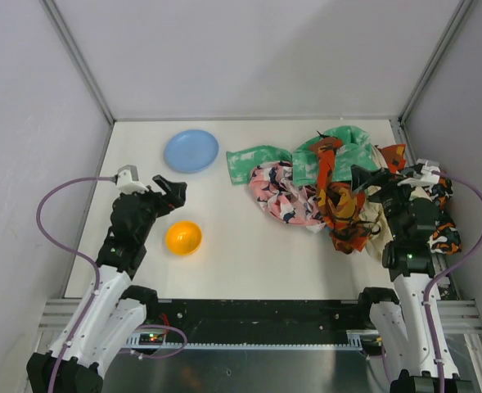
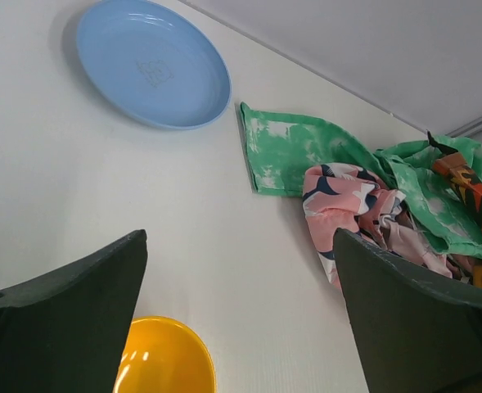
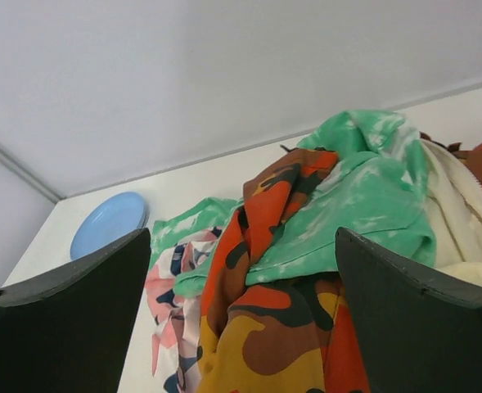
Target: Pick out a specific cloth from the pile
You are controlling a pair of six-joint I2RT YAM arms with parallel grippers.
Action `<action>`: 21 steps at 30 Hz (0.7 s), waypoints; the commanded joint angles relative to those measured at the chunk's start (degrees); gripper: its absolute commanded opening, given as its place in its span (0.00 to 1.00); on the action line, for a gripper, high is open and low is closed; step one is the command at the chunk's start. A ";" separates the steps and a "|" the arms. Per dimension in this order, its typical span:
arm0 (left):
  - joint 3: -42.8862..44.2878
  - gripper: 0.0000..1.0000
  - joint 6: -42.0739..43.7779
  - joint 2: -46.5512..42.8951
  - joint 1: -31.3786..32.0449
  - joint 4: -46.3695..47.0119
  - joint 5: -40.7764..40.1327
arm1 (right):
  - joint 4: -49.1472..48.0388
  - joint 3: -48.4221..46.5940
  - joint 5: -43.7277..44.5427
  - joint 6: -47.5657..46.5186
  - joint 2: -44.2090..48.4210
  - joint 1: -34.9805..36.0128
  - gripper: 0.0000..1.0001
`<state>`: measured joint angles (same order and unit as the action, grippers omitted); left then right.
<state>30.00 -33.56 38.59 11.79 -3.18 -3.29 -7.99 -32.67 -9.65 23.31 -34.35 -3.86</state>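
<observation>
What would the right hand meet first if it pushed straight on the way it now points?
The right hand would probably meet the orange-and-black print cloth, which fills the gap between its open fingers in the wrist view. The mint-green cloth lies just behind. Exact depth is unclear.

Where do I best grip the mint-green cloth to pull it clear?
Probably pinch the flat left end of the mint-green cloth from above, left hand coming from the blue plate side: that end lies spread alone on the table, the rest is bunched among the pile.
</observation>
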 commanded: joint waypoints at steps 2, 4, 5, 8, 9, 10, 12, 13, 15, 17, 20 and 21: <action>-0.07 1.00 -0.32 -0.90 -0.37 0.68 -0.49 | -4.36 -0.03 -9.46 -3.24 -0.16 -0.10 0.99; 0.07 1.00 -0.35 -0.78 -0.37 0.66 -0.38 | -4.83 -0.10 -13.98 -4.65 -0.91 0.01 0.99; 0.15 1.00 -0.40 -0.70 -0.37 0.65 -0.26 | -5.37 -0.11 -16.40 -5.41 -1.56 0.31 0.99; 0.23 1.00 -0.41 -0.49 -0.33 0.66 0.24 | -5.19 -1.20 -21.87 -10.54 -3.39 4.03 0.99; 0.19 1.00 -0.43 -0.42 -0.31 0.64 0.40 | -3.00 -2.42 -21.49 -13.54 -4.25 7.55 0.99; 0.21 1.00 -0.49 -0.34 -0.34 0.64 0.53 | -0.80 -3.55 -18.67 -18.29 -5.52 10.62 0.99; 0.19 1.00 -0.64 -0.29 -0.36 0.63 0.89 | 6.17 -6.95 -11.34 -29.68 -8.71 19.81 0.99; 0.12 1.00 -0.72 -0.23 -0.41 0.63 1.16 | 10.07 -8.90 -7.74 -34.98 -10.47 25.24 0.99; 0.01 1.00 -0.76 0.03 -0.38 0.68 1.57 | 16.53 -12.18 3.46 -46.24 -15.66 34.65 0.99; -0.08 1.00 -0.62 0.44 -0.43 0.69 1.41 | 22.93 -15.20 12.94 -55.76 -21.33 42.89 0.99; -0.11 1.00 -0.44 0.97 -0.42 0.64 1.27 | 30.66 -18.89 21.20 -64.42 -30.18 48.31 0.99; -0.11 1.00 -0.36 0.97 -0.44 0.68 1.27 | 32.38 -20.36 23.25 -65.49 -32.54 48.80 0.99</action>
<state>30.00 -33.61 39.29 11.79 -3.20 -2.59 10.11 -47.92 -3.40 -24.12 -59.16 41.23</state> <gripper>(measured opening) 0.995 0.993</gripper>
